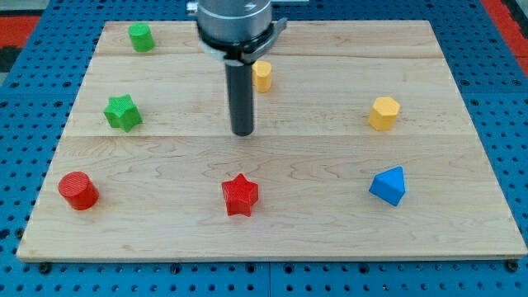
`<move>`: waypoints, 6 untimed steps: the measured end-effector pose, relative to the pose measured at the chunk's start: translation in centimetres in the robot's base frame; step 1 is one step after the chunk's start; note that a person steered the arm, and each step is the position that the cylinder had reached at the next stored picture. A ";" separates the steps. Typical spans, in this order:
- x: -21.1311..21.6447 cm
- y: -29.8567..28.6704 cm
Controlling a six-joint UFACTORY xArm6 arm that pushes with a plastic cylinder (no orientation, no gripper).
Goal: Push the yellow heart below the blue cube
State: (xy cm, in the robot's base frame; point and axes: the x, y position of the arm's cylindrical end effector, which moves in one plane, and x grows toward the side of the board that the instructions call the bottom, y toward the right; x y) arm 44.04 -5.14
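The yellow heart (262,76) sits near the view's top centre, partly behind the rod. The blue cube is hidden behind the arm's metal head at the view's top. My tip (242,130) rests on the board below and slightly left of the yellow heart, a short gap away from it.
A green cylinder (141,36) is at the top left and a green star (122,111) at the left. A red cylinder (78,190) is at the bottom left, a red star (240,195) at the bottom centre. A yellow hexagon (384,113) and a blue triangular block (388,185) are on the right.
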 end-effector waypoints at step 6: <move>11.2 -7.1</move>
